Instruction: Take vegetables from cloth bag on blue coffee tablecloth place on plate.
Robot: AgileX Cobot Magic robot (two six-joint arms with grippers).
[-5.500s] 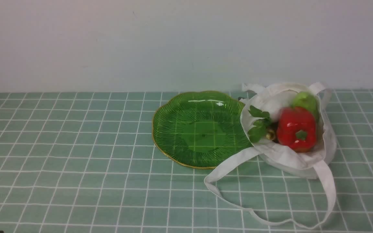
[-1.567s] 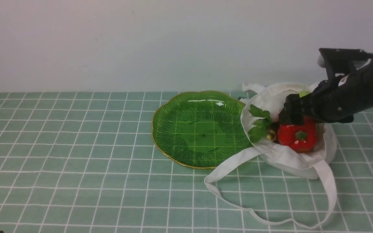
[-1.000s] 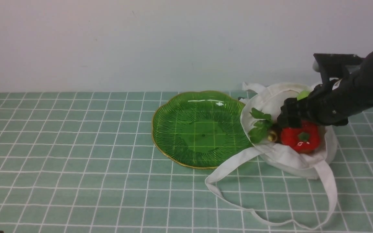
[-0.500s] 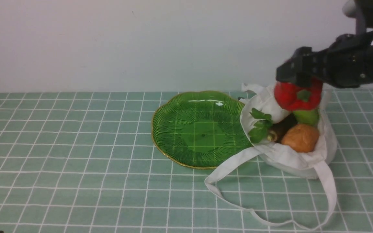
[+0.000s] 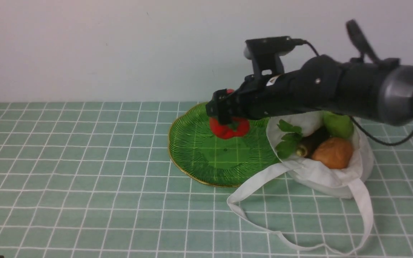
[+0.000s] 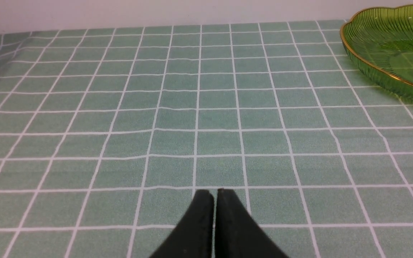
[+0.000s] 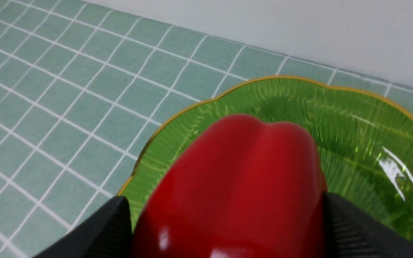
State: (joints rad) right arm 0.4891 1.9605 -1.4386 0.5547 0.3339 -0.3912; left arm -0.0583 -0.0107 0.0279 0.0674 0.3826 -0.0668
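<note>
Right end effector (image 5: 227, 118) clamps red pepper (image 5: 228, 131) (stem facing camera) above plate (image 5: 195, 161).

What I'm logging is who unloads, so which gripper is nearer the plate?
Right. The right gripper holds the red bell pepper over the plate; the left gripper sits apart, over tablecloth.

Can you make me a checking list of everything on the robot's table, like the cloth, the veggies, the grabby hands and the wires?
Surface: tablecloth, teal with a white grid, lying mostly flat.
Job's things: red pepper held over the plate; green pepper, potato and leafy greens in the cloth bag beside the plate.
Clutter: nothing seen.
End effectors: right end effector shut on the red pepper; left end effector shut, holding nothing.
Cables: black cable hangs in a loop above the bag.
Surroundings: plain pale wall behind.
</note>
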